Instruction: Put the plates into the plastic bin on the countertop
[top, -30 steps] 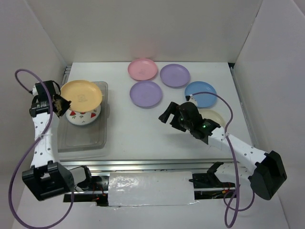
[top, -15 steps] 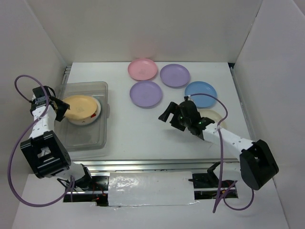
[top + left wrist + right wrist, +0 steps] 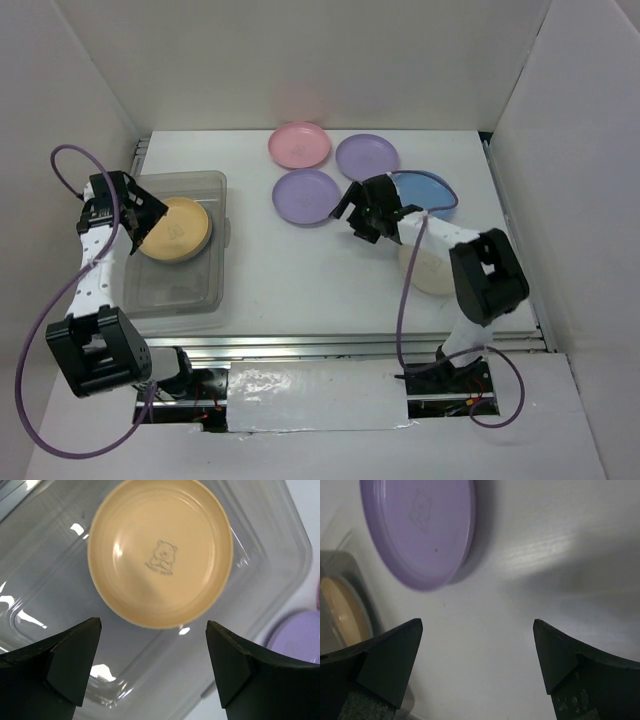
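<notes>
Looking from the top, the orange-yellow plate (image 3: 175, 229) lies in the plastic bin (image 3: 190, 295), with the left tool (image 3: 140, 212) above its edge. The right tool (image 3: 358, 212) hovers beside the nearer purple plate (image 3: 306, 196) on the table (image 3: 300, 290).

Left wrist: the tool is wide and empty, so this placing seems done.

Right wrist: the tool is wide and must next close on the purple plate's rim.

Notes: left arm reaches up the left side, elbow bent. The left gripper (image 3: 152, 625) tips downward, jaws wide apart, empty. The right arm is folded back on itself, and the right gripper (image 3: 477, 625) faces left, jaws wide apart, empty.
</notes>
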Action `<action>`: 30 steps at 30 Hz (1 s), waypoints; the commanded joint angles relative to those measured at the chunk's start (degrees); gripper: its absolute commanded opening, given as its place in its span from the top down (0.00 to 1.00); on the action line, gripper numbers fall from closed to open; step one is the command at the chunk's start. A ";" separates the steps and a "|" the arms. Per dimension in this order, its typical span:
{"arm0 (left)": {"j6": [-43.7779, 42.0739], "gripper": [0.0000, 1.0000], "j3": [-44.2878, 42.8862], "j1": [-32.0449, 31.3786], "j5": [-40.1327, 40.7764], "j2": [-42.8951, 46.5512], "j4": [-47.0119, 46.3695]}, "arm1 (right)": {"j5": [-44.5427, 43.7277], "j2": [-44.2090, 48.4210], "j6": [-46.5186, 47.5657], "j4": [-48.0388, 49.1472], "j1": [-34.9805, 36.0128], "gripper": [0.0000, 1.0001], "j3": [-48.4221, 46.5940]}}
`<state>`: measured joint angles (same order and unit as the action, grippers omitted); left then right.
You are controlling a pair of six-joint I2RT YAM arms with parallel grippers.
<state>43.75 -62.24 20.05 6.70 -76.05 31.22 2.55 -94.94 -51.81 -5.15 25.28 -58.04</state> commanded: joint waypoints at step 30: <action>-14.83 0.01 -3.50 -25.67 -15.31 12.88 0.86 | -32.68 3.16 4.00 -26.04 17.68 1.00 -19.75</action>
<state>29.95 -61.80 -1.19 -4.95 -59.61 35.55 -19.49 -100.86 -50.89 -27.49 37.08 -77.95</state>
